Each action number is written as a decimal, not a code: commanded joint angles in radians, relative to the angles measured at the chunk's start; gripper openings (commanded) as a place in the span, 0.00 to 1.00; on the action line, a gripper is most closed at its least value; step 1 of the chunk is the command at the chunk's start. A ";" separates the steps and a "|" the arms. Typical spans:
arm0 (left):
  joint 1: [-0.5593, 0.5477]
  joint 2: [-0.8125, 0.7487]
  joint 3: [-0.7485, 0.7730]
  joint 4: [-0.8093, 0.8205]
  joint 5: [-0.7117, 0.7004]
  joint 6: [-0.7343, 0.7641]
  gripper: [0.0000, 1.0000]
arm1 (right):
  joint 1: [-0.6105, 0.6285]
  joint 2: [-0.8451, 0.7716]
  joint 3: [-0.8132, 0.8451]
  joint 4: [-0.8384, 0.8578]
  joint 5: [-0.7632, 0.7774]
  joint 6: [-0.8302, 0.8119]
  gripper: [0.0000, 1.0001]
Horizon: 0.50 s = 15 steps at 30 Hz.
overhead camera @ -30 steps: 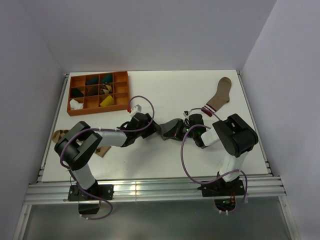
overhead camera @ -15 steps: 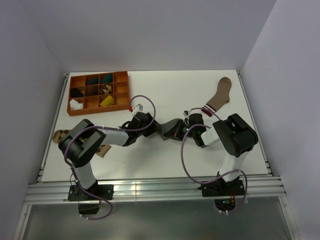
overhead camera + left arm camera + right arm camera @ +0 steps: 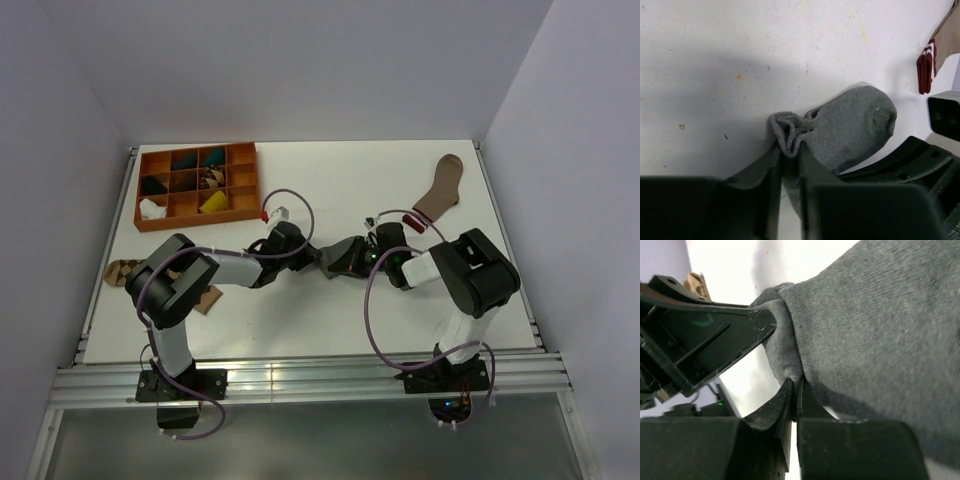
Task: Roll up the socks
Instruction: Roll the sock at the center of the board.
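Left gripper [image 3: 790,153] is closed on the grey sock [image 3: 850,125], its fingers pinching the bunched, gathered end. Right gripper [image 3: 795,390] is closed too, nipping what looks like a thin fold along the sock's edge.

The sock lies mid-bench [image 3: 330,180], a little nearer the near edge than the far one, between the two wrists and well apart from the tray [image 3: 145,222] at the far-left corner and the striped sock [image 3: 440,190] toward the far-right.

What worries me from here:
- The left hold is on a small wad right at the fingertips. Any pull toward the left edge could drag it out and undo the gathering.
- The right hold is on very little cloth, so I judge it could slip if I twist or lift.
- If the arms pull against each other, the sock stretches flat instead of rolling.
- The two grippers sit close together, so a careless turn could knock one against the other.

From above, the sock's long axis runs roughly along the near edge. The bunched end faces the left edge, and the rounded toe faces the right edge, tipped slightly toward the far side.
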 commanded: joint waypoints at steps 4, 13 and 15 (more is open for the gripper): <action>0.002 0.033 0.049 -0.204 -0.041 0.027 0.03 | 0.006 -0.173 0.015 -0.194 0.139 -0.216 0.20; 0.002 0.000 0.109 -0.364 -0.061 0.048 0.00 | 0.157 -0.435 0.016 -0.332 0.490 -0.529 0.39; 0.002 -0.003 0.120 -0.401 -0.057 0.051 0.00 | 0.203 -0.455 0.018 -0.334 0.547 -0.609 0.42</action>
